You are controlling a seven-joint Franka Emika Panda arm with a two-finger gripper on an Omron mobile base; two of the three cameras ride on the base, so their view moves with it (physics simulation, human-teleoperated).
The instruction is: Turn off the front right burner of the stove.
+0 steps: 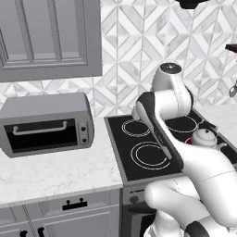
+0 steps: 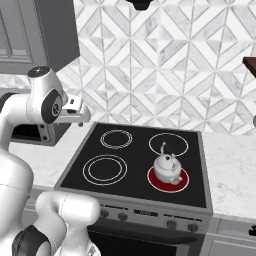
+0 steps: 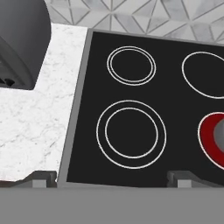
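**Front right burner lit under a kettle, tool high over the stove's left side**

The front right burner, a large round zone glowing solid red in the black glass (image 2: 169,181), lies at the near right of the flat glossy black glass stove (image 2: 135,165). A small white kettle (image 2: 167,168) sits on it, which would explain why the zone is on. The small dark knobs on the grey front panel (image 2: 145,215) run in a row below the glass; I judge the one for this burner to be toward the right end, though no marking is legible.

The two-finger tool (image 3: 112,179) hangs above the stove's left half, looking down on the unlit white-ringed front left burner (image 3: 131,133). Its two finger tips (image 3: 43,178) stand wide apart at the bottom of the hand view, with nothing between them. The red burner sits off at the right edge of that view (image 3: 209,135), well apart from the tool, and the knob panel lies lower and nearer the base. The marble worktop (image 1: 55,171) and grey toaster oven (image 1: 46,122) lie to the left.
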